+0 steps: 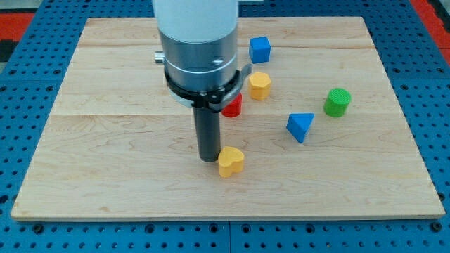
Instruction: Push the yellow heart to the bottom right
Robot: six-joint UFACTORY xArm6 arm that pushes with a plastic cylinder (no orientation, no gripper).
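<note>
The yellow heart (pixel 230 161) lies on the wooden board (pixel 105 140), a little below the view's middle. My tip (pixel 209 159) stands right at the heart's left side, touching or nearly touching it. The rod rises from there into the arm's wide grey and white body, which covers the board's upper middle.
A red block (pixel 233 107), partly hidden behind the arm, lies above the heart. A yellow hexagon-like block (pixel 259 85) and a blue cube (pixel 260 49) lie further up. A blue triangle (pixel 300 126) and a green cylinder (pixel 337 102) lie to the right.
</note>
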